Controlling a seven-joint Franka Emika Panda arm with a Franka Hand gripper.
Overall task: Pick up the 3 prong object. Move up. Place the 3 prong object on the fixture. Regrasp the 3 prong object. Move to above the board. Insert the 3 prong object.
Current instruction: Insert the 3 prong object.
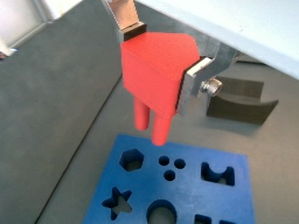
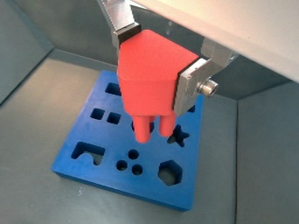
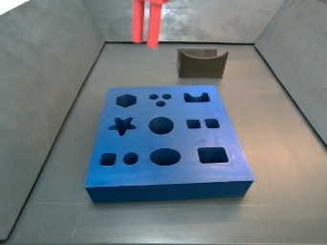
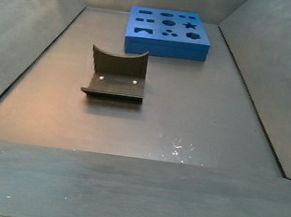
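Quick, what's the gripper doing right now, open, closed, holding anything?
Gripper: closed on the 3 prong object, held prongs down in the air above the board.

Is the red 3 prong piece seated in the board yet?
No. In a wrist view the pincer holds the 3 prong object in the air, prongs pointing down above the board.

Dark grey bin floor, sloped grey walls around.
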